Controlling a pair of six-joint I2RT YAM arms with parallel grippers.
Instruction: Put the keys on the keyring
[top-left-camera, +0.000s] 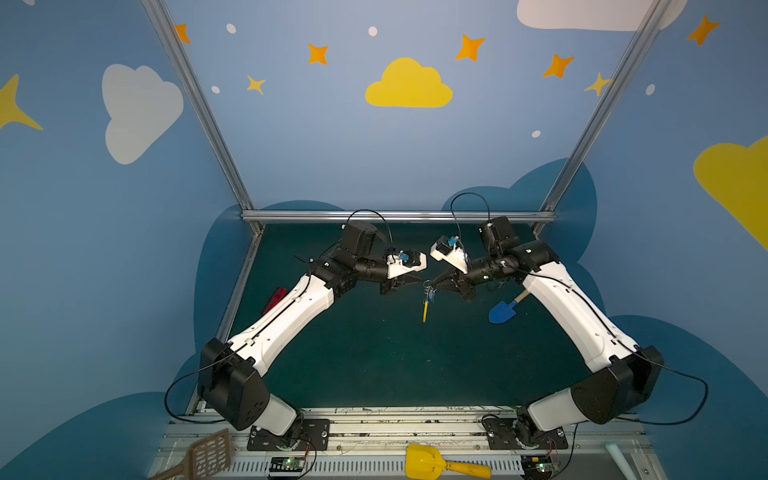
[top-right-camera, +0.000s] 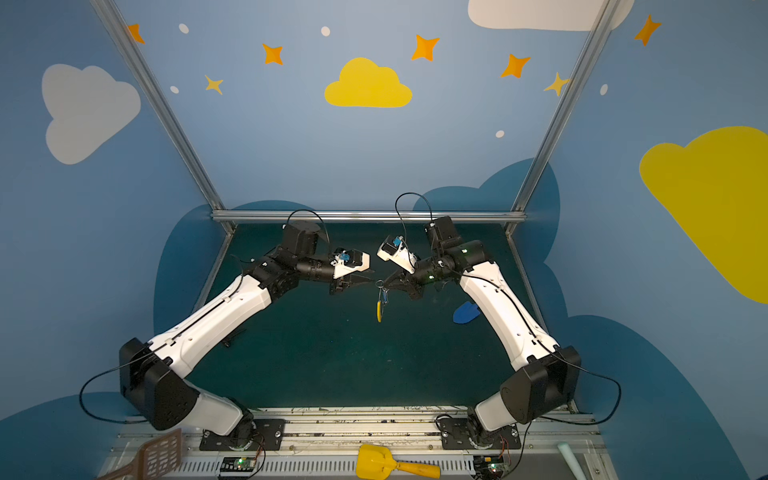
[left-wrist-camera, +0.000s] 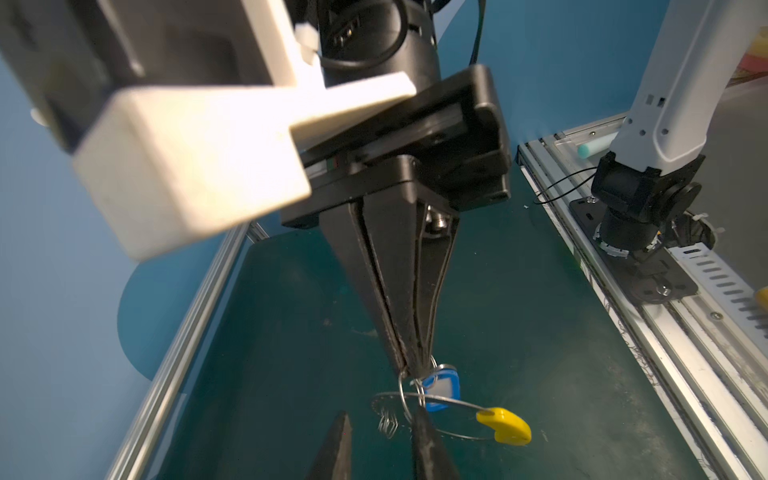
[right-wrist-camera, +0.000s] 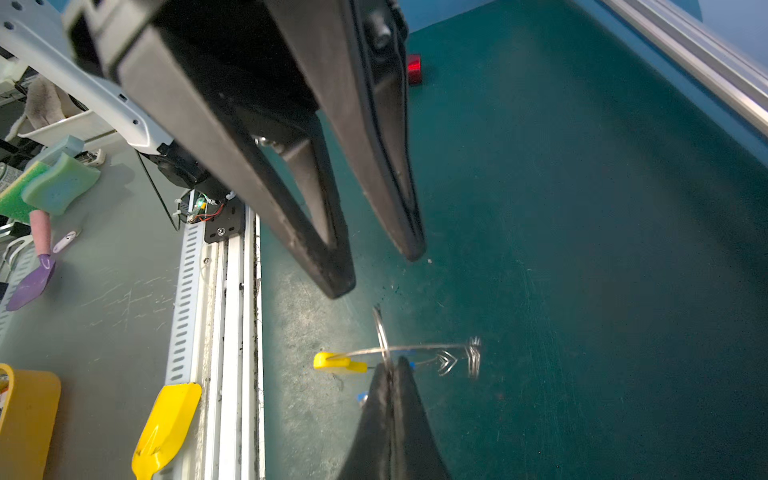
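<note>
1. While the table (top-left-camera: 374, 365) carries a blue toy shovel (top-left-camera: 503, 311) near its right edge, both arms meet above its middle.
2. The left gripper (right-wrist-camera: 379, 270) has its jaws apart, holding nothing.
3. The right gripper (left-wrist-camera: 409, 368) has its jaws clamped on the small ring of the keys (left-wrist-camera: 440, 390).
4. The keyring (left-wrist-camera: 503, 424) hangs there above the table, its wire crossing that ring, its yellow sleeve at the end away from the jaws.
5. The keys' blue tag sits just beside the right jaws' tips.
</note>
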